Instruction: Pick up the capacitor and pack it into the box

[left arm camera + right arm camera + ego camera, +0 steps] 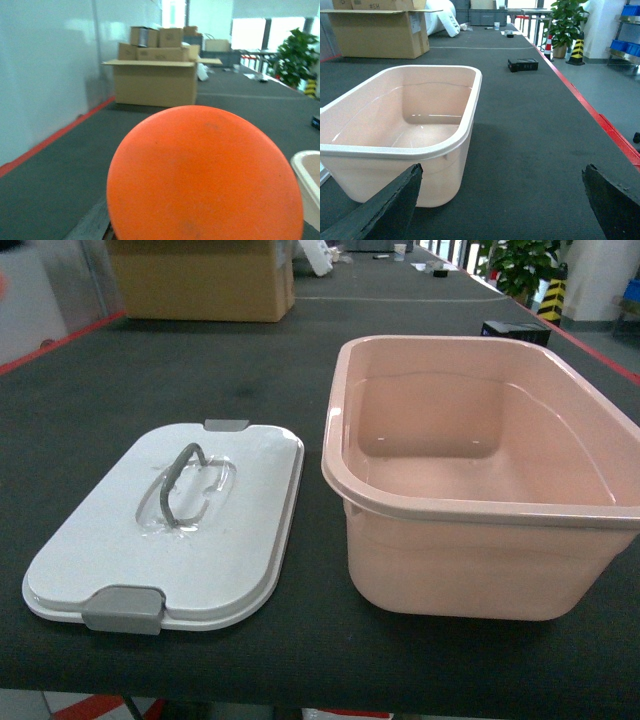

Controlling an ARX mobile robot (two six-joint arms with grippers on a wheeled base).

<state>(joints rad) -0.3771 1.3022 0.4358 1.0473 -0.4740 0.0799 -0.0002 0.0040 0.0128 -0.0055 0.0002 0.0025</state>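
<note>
A round orange disc, the capacitor (205, 175), fills the left wrist view just in front of the camera, held off the table. It covers the left gripper's fingers. The pale pink box (470, 502) stands open and empty at the right of the head view. Its corner shows at the right edge of the left wrist view (310, 170). The white lid (100, 540), with grey latches and a metal handle, lies flat to the left of the box. My right gripper (502, 170) is open over bare mat, just right of the box (395, 150). Neither gripper shows in the head view.
A brown cardboard carton (200, 280) stands at the back left of the dark mat. A small black device (522, 64) lies beyond the box near the red table edge (600, 117). A plant (565, 20) and a striped cone (578, 50) stand off the table.
</note>
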